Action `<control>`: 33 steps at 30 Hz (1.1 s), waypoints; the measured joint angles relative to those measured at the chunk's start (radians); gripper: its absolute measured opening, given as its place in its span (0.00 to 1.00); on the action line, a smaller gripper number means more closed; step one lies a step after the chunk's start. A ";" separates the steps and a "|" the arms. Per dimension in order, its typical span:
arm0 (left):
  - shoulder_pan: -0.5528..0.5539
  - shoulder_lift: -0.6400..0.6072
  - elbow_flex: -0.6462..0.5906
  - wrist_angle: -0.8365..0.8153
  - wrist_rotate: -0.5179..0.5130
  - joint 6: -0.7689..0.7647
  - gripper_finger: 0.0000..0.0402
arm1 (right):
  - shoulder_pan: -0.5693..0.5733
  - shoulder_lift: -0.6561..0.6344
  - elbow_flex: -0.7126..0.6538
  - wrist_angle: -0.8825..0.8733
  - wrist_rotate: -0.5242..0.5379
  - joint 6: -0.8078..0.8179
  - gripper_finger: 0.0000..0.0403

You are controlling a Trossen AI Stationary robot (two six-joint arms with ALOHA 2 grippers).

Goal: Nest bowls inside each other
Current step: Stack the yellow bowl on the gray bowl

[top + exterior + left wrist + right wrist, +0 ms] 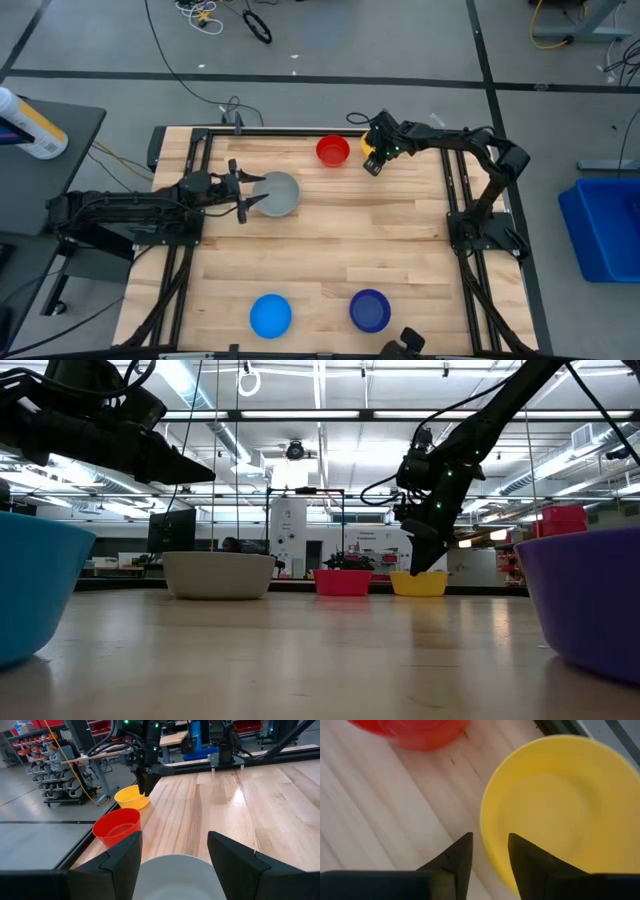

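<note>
The yellow bowl [555, 805] stands upright on the table at the far right, next to the red bowl [333, 150]. My right gripper [490, 852] comes down at it, open, one finger outside the bowl's rim and one over its inside. The grey bowl [280, 195] rests on its base left of the table's middle. My left gripper [245, 195] hovers open above the grey bowl's left edge, clear of it in the low view. A bright light blue bowl [270, 315] and a dark blue bowl [370, 310] stand near the front edge. My right gripper stands astride the yellow bowl's rim [486, 840] on the side toward the table's middle, slanting down from above. One finger [457, 855] is outside the wall, the other [530, 862] inside. A gap still shows, and I cannot tell whether either finger touches. The bowl sits on the table.
The wooden tabletop [400, 240] lies bare between the far bowls and the two blue ones. Dark frame rails [455, 190] run along the table's left, right and far edges. The red bowl stands a short way from the yellow one.
</note>
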 joint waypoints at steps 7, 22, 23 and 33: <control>0.000 0.000 0.000 0.000 0.000 0.000 0.58 | 0.026 0.000 -0.042 0.028 0.001 0.070 0.16; 0.000 0.000 0.000 0.000 -0.116 0.053 0.58 | 0.349 -0.092 0.074 0.132 0.140 0.060 0.01; 0.000 0.000 0.000 0.000 -0.127 0.063 0.58 | 0.378 -0.101 0.091 0.132 0.161 0.059 0.01; 0.000 -0.010 0.000 -0.001 -0.261 0.114 0.58 | 0.580 -0.048 0.274 0.216 0.178 0.052 0.00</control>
